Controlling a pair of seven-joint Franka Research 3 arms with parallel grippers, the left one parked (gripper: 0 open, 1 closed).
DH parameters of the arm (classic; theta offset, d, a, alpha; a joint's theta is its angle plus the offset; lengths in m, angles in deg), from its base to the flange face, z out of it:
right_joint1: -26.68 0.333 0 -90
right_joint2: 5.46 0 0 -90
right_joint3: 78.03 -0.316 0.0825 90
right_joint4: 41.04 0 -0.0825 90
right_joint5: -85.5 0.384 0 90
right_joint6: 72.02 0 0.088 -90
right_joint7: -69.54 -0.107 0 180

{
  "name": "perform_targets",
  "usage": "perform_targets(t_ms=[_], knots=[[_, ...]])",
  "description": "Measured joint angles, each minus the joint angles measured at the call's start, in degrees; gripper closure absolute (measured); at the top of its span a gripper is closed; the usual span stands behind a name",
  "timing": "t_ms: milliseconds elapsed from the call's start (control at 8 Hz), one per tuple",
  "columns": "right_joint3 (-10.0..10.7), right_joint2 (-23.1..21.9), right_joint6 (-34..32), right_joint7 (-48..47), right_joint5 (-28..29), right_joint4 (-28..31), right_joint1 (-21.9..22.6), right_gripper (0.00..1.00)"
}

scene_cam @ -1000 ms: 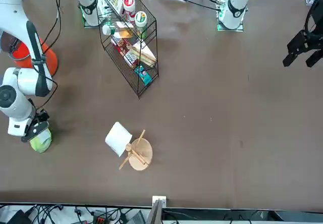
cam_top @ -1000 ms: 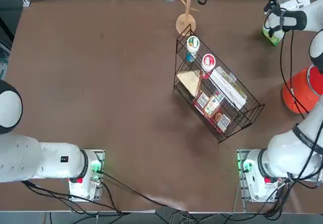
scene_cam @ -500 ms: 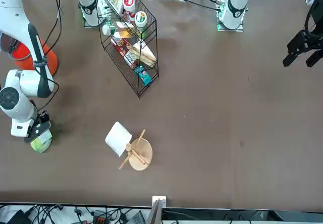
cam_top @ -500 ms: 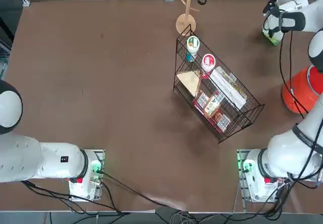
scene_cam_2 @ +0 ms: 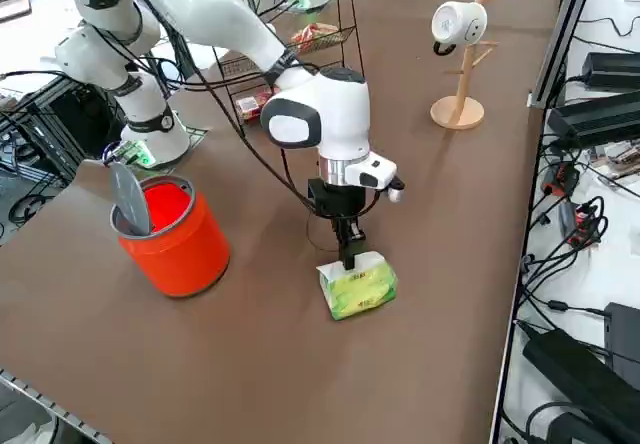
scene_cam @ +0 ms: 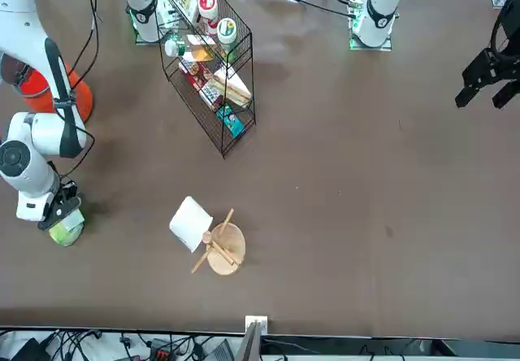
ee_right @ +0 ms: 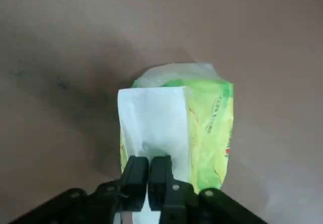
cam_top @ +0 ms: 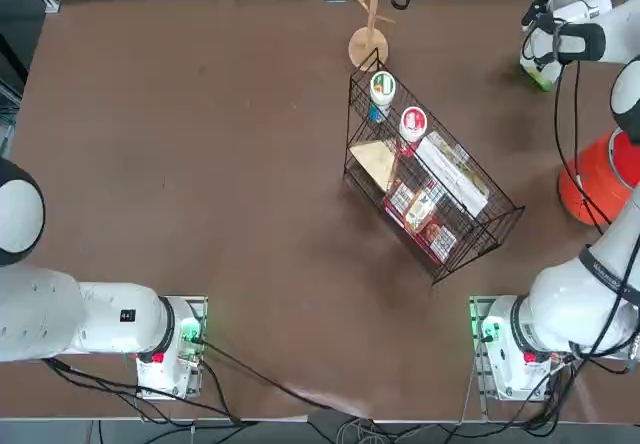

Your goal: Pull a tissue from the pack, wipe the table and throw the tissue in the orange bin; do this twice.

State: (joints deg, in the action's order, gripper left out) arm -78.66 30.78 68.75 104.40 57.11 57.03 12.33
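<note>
Right wrist view: gripper (ee_right: 150, 159) fingers drawn nearly together, pinching the white tissue (ee_right: 155, 115) over the green pack (ee_right: 212, 133). Tissue looks light, limp, easily torn; I'd grip its raised middle and pull gently. Pack looks soft, light enough to drag along.

Right side view: pack lies on the table (scene_cam_2: 270, 364), gripper above it. Bin (scene_cam_2: 185, 254) nearby, grey lid (scene_cam_2: 130, 201) tilted at its mouth; contents I can't tell.

Top view: basket (cam_top: 522, 207) holds two tubs, packets.

White side surface (scene_cam_2: 625, 244) — black cables (scene_cam_2: 565, 254) across it
</note>
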Motion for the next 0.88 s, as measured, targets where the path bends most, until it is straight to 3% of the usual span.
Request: perform_targets(t_ms=[250, 875], knots=[[0.3, 0.0, 0.0, 0.0, 0.0, -0.3, -0.1, 0.99], [0.1, -0.5, -3.5, -6.0, 0.2, -2.8, 0.5, 0.99]])
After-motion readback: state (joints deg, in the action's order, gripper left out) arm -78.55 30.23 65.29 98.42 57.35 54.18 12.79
